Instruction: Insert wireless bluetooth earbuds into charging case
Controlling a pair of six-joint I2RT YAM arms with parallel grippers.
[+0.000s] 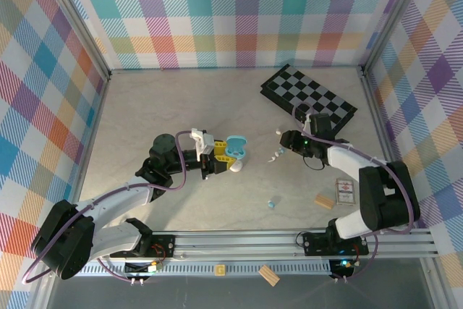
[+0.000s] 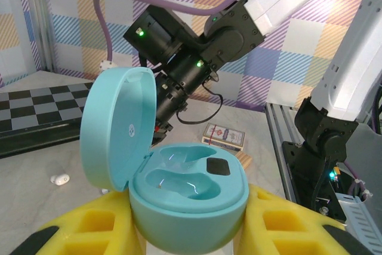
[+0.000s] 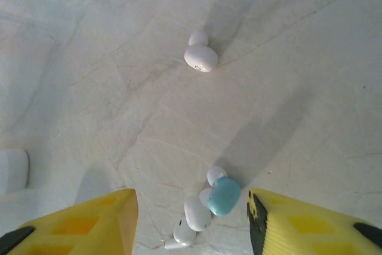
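Earbuds point(image 3: 209, 203) between yellow fingers point(image 3: 89, 222) of right claw point(image 3: 192, 224)

Bare table point(image 1: 181, 106) around the earbuds point(image 3: 221, 196); chessboard point(image 1: 307, 95) and card pack point(image 1: 345, 193) well apart.

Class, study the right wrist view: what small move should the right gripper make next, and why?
Probably lower a little and close the right gripper on the light blue earbud. It lies on the table between the open yellow fingers, crowded by white earbuds. The left gripper holds the charging case open, its sockets apparently empty.
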